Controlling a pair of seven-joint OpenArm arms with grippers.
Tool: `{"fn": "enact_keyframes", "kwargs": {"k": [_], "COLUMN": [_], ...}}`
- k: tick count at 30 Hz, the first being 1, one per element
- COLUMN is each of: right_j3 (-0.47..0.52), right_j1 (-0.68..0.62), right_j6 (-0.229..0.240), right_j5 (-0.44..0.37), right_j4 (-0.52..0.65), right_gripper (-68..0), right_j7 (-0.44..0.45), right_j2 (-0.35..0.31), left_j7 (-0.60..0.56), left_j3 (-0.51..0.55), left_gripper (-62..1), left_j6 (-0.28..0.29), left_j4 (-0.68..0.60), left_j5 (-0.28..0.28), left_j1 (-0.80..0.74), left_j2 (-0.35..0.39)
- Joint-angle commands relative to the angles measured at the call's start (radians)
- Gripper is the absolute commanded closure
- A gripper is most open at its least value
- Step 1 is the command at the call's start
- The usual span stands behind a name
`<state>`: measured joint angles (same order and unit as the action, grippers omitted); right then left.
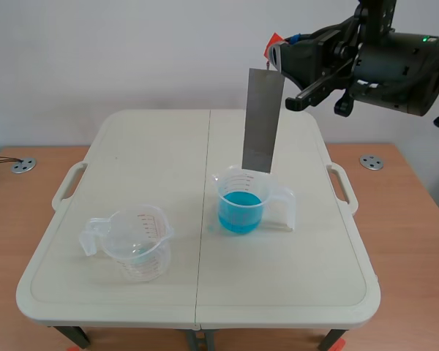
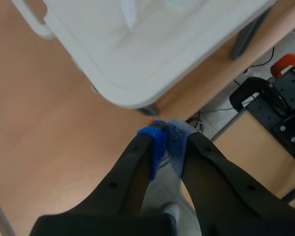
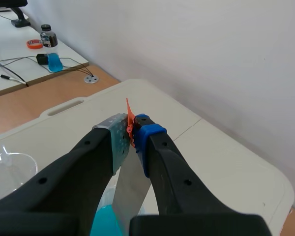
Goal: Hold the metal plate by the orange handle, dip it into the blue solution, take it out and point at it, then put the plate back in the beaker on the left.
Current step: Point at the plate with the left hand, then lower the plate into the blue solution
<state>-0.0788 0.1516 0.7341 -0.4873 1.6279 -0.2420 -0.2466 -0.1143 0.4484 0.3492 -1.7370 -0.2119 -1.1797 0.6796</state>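
The right jaws are closed on the orange handle (image 3: 130, 121) at the top of the metal plate (image 1: 263, 121), with a pad pressed to either face. The plate hangs below them, its long axis nearly upright, leaning so that its lower end lies a little toward the left arm's side of the jaws. Under that end stands the beaker (image 1: 243, 191) of blue solution (image 1: 239, 212). The plate's lower edge shows at about the far side of the rim and is not in the liquid, but I cannot tell whether it is over the mouth or just behind it. The dip looks like a near-straight descent, and only the right arm is placed for it. The left jaws are closed on nothing, low beside a corner of the bench (image 1: 154, 146), over the floor. The bench top is flat and pale. The clear beaker (image 1: 135, 245) stands well apart from the blue one, leaving room to lower the plate.
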Motion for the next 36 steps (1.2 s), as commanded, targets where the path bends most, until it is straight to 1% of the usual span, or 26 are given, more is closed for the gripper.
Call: {"fn": "enact_keyframes", "kwargs": {"k": [1,4,10,18,25,32,36], "right_j3": [0.000,-0.001,-0.001,-0.002,-0.049,-0.058,-0.060], "right_j1": [0.021,0.029,0.034,0.040,0.059,0.065,0.065], "right_j6": [0.011,0.011,0.011,0.011,0.011,0.011,0.011], "right_j5": [-0.011,0.019,0.063,0.127,0.167,0.228,0.242], "right_j4": [-0.003,-0.031,-0.095,-0.165,-0.233,-0.303,-0.327], "right_gripper": [-1.3,-1.3,-1.3,-1.3,-1.3,-1.3,-1.3], "right_j7": [0.021,0.021,0.039,0.092,0.144,0.172,0.183], "right_j2": [-0.004,0.014,0.043,0.074,0.079,0.108,0.114], "left_j7": [-0.014,-0.018,-0.015,-0.017,-0.017,-0.017,-0.017], "left_j3": [-0.005,-0.005,-0.005,-0.005,-0.005,-0.005,-0.005], "left_gripper": [-1.2,-1.2,-1.2,-1.2,-1.2,-1.2,-1.2], "left_j6": [0.002,0.002,0.005,0.005,0.005,0.005,0.005], "left_j4": [-0.010,-0.010,-0.003,0.015,0.015,0.015,0.015], "left_j5": [0.020,0.057,0.104,0.105,0.105,0.105,0.105], "left_j1": [-0.016,-0.059,-0.092,-0.092,-0.092,-0.092,-0.092], "left_j2": [-0.026,-0.042,-0.053,-0.053,-0.053,-0.053,-0.053]}}
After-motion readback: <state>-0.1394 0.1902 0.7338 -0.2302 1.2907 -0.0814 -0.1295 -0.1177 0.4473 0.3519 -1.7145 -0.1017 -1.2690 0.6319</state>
